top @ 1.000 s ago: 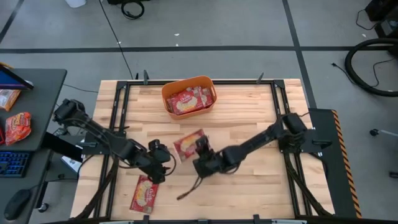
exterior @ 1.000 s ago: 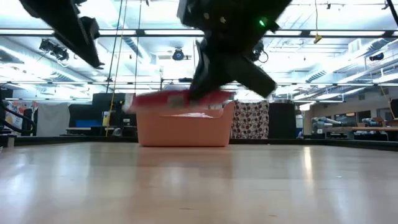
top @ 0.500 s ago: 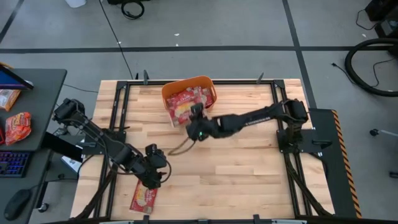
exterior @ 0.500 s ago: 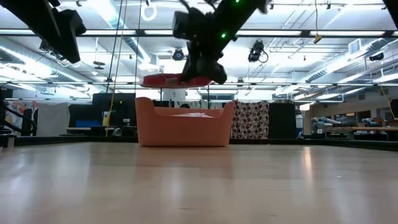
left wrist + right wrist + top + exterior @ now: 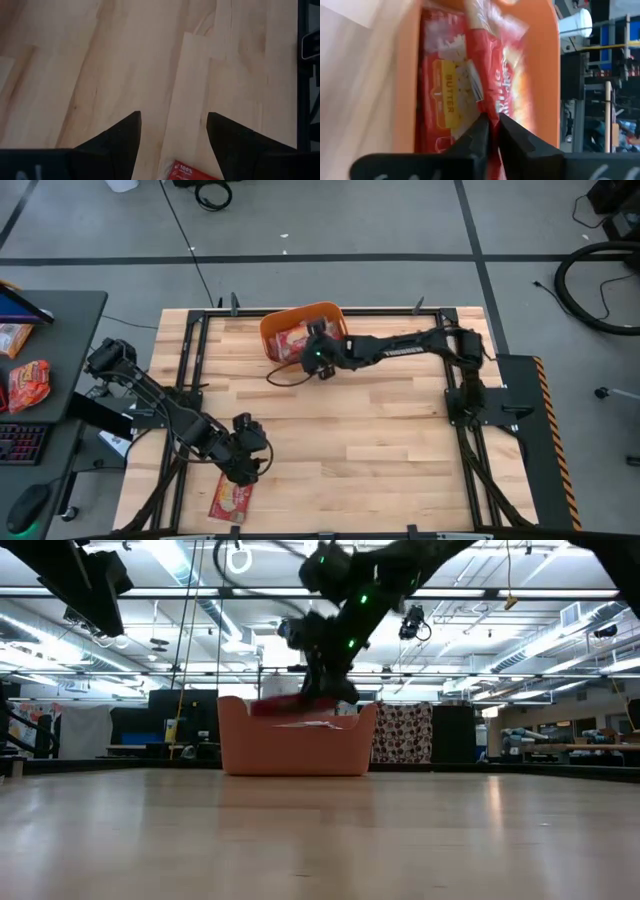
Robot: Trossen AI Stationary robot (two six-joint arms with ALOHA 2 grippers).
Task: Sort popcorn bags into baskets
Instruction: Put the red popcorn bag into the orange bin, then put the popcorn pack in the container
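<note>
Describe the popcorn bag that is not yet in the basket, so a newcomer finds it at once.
On the wooden table, look at the near edge on the left arm's side, far from the orange basket. The popcorn bag lies flat there, just beyond the open left gripper; the others are all at the basket.

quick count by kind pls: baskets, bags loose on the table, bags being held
basket: 1
loose bag on the table: 1
held bag, in the right end effector: 1
total: 3
</note>
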